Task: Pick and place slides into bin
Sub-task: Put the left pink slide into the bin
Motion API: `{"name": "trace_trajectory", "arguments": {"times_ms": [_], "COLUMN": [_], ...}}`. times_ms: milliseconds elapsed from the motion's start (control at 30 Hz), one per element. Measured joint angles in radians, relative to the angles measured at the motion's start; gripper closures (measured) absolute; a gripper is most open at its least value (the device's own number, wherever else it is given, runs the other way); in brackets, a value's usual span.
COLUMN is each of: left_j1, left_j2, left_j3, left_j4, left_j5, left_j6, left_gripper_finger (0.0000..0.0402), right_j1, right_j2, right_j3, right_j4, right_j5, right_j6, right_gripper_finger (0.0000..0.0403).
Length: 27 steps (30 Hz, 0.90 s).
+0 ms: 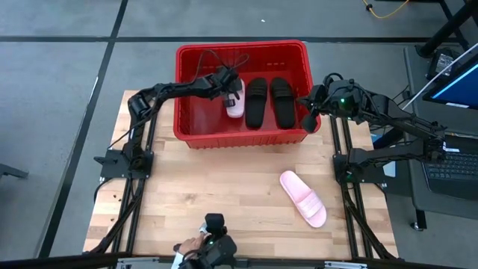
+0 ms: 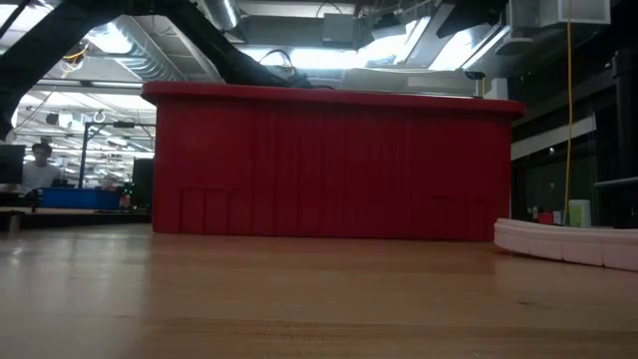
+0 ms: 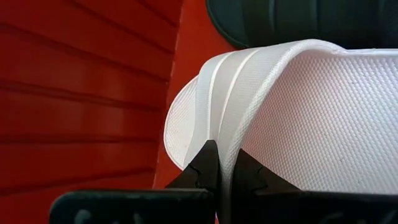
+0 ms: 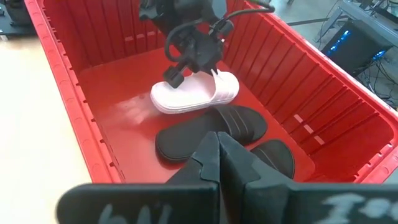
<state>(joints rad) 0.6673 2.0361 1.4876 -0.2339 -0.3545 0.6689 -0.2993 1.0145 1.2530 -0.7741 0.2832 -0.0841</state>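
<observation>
The red bin [image 1: 240, 52] stands at the table's far middle; it also shows in the low view [image 2: 329, 165]. In it lie two black slides [image 1: 256, 102] [image 1: 282, 101] side by side, and a pale pink slide [image 1: 234, 103] to their left. My left gripper [image 1: 228, 88] reaches into the bin and is shut on that pink slide [image 4: 196, 96]. A second pink slide [image 1: 302, 197] lies sole-down on the table at the near right. My right gripper [image 4: 217, 155] is shut and empty above the bin's right near corner [image 1: 310, 119]. My left gripper pinches the edge of the pink slide's ribbed strap [image 3: 219, 134] between its two fingers, one finger [image 3: 205, 165] on the ribbed outer face and one on the inner side. The fingers come slanting from above. The slide sits about level, low in the bin [image 4: 186, 102]; I cannot tell whether it touches the floor.
Bare wood lies between the bin and the table's near edge. A camera mount [image 1: 215, 224] stands at the near edge, with a hand [image 1: 187, 246] beside it. Monitors and cables stand off the table's right side [image 1: 448, 75]. A person [image 2: 40, 165] sits far behind.
</observation>
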Motion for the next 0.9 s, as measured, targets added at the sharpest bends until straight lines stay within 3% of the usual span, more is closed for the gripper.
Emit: {"name": "trace_trajectory", "arguments": {"times_ms": [900], "left_j1": [0.002], "left_j2": [0.042], "left_j3": [0.001], "left_j4": [0.019], "left_j5": [0.030], "left_j6": [-0.063], "left_gripper_finger": [0.0385], "right_j1": [0.000], "right_j2": [0.000], "right_j3": [0.000], "right_j4": [0.000], "right_j5": [0.000], "right_j6": [0.000], "right_gripper_finger": [0.0402]}}
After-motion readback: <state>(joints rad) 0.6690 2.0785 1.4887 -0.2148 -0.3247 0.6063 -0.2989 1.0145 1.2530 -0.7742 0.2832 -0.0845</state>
